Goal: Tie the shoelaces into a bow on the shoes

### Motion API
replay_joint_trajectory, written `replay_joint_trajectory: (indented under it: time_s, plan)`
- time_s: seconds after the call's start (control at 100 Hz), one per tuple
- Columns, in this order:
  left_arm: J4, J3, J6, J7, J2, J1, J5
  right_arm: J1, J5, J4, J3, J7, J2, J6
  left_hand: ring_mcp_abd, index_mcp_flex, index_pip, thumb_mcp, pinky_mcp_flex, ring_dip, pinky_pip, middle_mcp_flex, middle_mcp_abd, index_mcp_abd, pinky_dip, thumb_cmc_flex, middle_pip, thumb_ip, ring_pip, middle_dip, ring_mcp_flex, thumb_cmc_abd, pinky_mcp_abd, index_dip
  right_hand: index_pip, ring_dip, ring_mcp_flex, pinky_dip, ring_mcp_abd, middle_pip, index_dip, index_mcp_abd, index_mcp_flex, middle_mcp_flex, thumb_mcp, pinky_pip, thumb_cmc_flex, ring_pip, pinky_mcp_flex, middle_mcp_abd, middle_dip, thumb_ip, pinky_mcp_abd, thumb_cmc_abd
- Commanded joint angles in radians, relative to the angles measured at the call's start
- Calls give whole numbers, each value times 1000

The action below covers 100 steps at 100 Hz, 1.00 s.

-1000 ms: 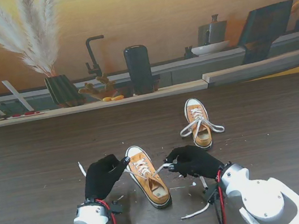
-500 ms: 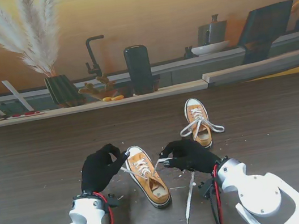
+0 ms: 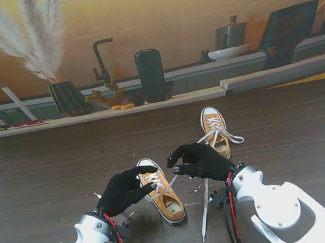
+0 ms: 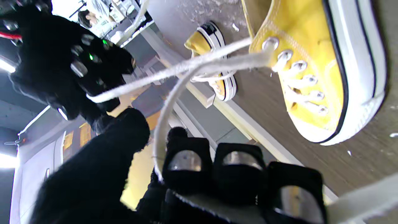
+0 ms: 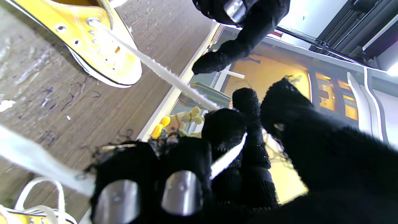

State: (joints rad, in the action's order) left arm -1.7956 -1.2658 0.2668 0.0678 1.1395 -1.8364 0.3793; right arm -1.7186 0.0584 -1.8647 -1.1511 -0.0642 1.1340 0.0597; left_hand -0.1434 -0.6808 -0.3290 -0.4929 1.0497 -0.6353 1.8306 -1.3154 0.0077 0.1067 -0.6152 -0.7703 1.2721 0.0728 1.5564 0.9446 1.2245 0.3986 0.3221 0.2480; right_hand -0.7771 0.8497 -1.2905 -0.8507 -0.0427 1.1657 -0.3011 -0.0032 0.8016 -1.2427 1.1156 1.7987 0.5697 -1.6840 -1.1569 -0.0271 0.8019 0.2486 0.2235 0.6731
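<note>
The near yellow sneaker (image 3: 164, 197) lies between my hands, toe pointing away from me. My black-gloved left hand (image 3: 126, 191) reaches over its left side, fingers at the lacing. In the left wrist view one white lace (image 4: 161, 124) curves from the top eyelets down between thumb and fingers of my left hand (image 4: 217, 186). My right hand (image 3: 200, 160) hovers beyond the sneaker's right side, shut on the other lace (image 5: 161, 72), which runs taut from the sneaker (image 5: 93, 46) into its fingers (image 5: 224, 124). The lace tail (image 3: 205, 209) hangs toward me.
A second yellow sneaker (image 3: 215, 132) with white laces tied in a bow lies farther away, just beyond my right hand. Small white and dark specks dot the dark wood table (image 3: 41, 179). A shelf (image 3: 147, 105) with a vase, a dark cylinder and dishes runs along the far edge.
My left hand has swung right onto the near sneaker's lacing. My right hand has risen slightly away from me, drawing its lace taut, and the tail now hangs beside the sneaker.
</note>
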Motion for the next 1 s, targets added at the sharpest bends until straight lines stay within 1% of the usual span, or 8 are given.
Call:
replay_joint_trajectory:
  time_s: [0.0,0.18,0.32,0.45,0.61,0.75,0.89,0.99]
  plan:
    - [2,25,-8,39,-7,9,37,13,5,-7,5,-12,-2,1,48,46,46,-28,30,-6,172,-17,-25,6,20,29,11,-28,7,-14,49,39,-105,-36,-13,6,-26,6,-55,21,20,-33,-32,-17,34,277,28,-66,-34,5,16,22,-14,-2]
    - [36,99,-16,53,-5,56,48,19,14,-20,16,-7,-2,7,50,14,183,-25,28,-2,151,3,-30,15,46,29,-8,-71,-35,-15,50,115,-108,-112,-15,2,-26,9,-50,17,20,-35,-33,-13,32,270,29,-59,-33,5,15,23,-10,-4]
    - [69,168,-45,71,2,99,48,20,18,-28,27,3,0,12,51,0,188,-18,27,-3,146,7,-31,16,50,25,-9,-79,-40,-18,49,137,-111,-116,-19,-1,-26,11,-47,15,20,-38,-34,-12,30,266,33,-55,-32,6,15,23,-6,-4]
    - [108,231,-82,160,21,135,81,16,23,-35,33,6,0,18,50,-25,172,-22,27,-3,143,4,-26,9,55,21,-6,-78,-43,-21,50,125,-107,-109,-21,-3,-26,12,-45,15,21,-38,-34,-11,31,264,36,-53,-32,6,15,23,-4,-3]
    - [151,298,-151,285,48,179,141,12,21,-38,45,9,0,27,28,-83,43,-32,27,-9,163,-12,-7,-41,51,19,8,-63,-31,-36,49,65,-84,-41,-26,-4,-26,12,-44,12,22,-40,-32,-9,32,262,41,-52,-32,9,14,24,-2,-1]
    - [151,326,-225,326,55,193,187,3,22,-42,50,4,-3,43,26,-120,-73,27,27,-4,164,-18,-5,-95,49,-19,11,-71,-25,-43,49,59,-81,21,-30,-5,-26,12,-44,9,24,-38,-31,-10,31,261,43,-51,-32,9,13,25,-1,-1]
    - [148,331,-205,318,58,189,158,-5,27,-48,49,4,-4,47,18,-140,-143,87,26,-1,158,-21,3,-129,49,-53,12,-57,-28,-49,49,73,-66,22,-32,-9,-26,14,-41,6,26,-39,-33,-7,32,257,46,-45,-31,10,12,24,0,-2]
    - [159,342,-222,374,66,193,190,-13,27,-50,47,1,-6,55,18,-173,-282,191,26,-1,164,-31,1,-155,47,-116,18,-42,-18,-52,49,4,-68,9,-35,-10,-26,14,-40,4,26,-39,-31,-5,32,255,48,-44,-31,13,12,25,0,-2]
